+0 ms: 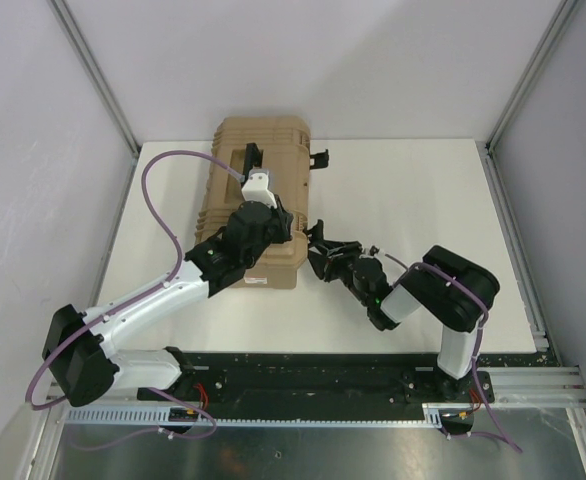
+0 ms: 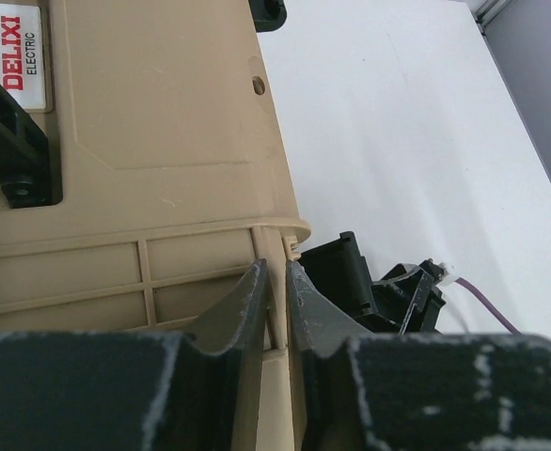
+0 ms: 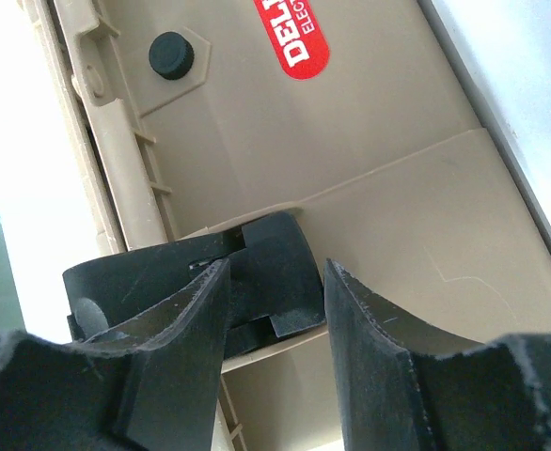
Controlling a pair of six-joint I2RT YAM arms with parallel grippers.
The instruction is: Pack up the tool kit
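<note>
We find the toolbox (image 1: 258, 195) lying shut on the white desk (image 1: 413, 200), left of centre, with its latch side facing the right arm. None of the small hand tools show, so we take them to be inside already.

The left gripper (image 2: 275, 291) sits at the near end of that latch side. Its jaws are narrow and nipped onto a thin tan rib at the lid's rim. We judge it is there to keep lid and box steady while the other arm works.

The right gripper (image 3: 275, 272) comes in low from the side. Its jaws are about half apart, with the near black latch (image 3: 271, 240) filling the gap between them. It looks like a grip meant to swing the latch up over the rim.

The two grippers crowd the same corner, and the left jaws are just beside the latch, so we see little room for the latch to swing. A second latch (image 1: 320, 158) at the far end sticks out from the box, seemingly unfastened. The black lid handle (image 2: 7, 141) and the DELIXI label (image 2: 22, 56) lie well apart from both jaws
</note>
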